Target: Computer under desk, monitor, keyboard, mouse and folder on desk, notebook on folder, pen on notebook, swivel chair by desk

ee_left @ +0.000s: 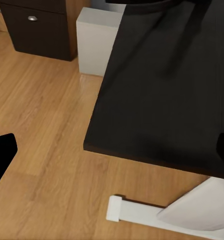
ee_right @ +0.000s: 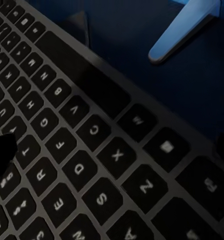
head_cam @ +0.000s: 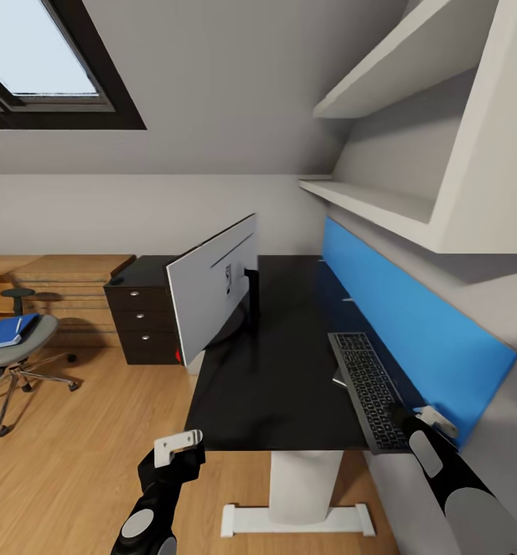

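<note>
Already over the near end of the keyboard (head_cam: 370,388), which lay near-to-far along the desk (head_cam: 281,401) right of the monitor (head_cam: 210,287), our right gripper (head_cam: 426,418) hovered, grip indiscernible.

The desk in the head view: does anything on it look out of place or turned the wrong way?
Yes. The monitor stands at the desk's left edge with its silver back facing the camera. The keyboard lies far from it, along the blue back panel, its near end over the front edge by the right pincer.
</note>
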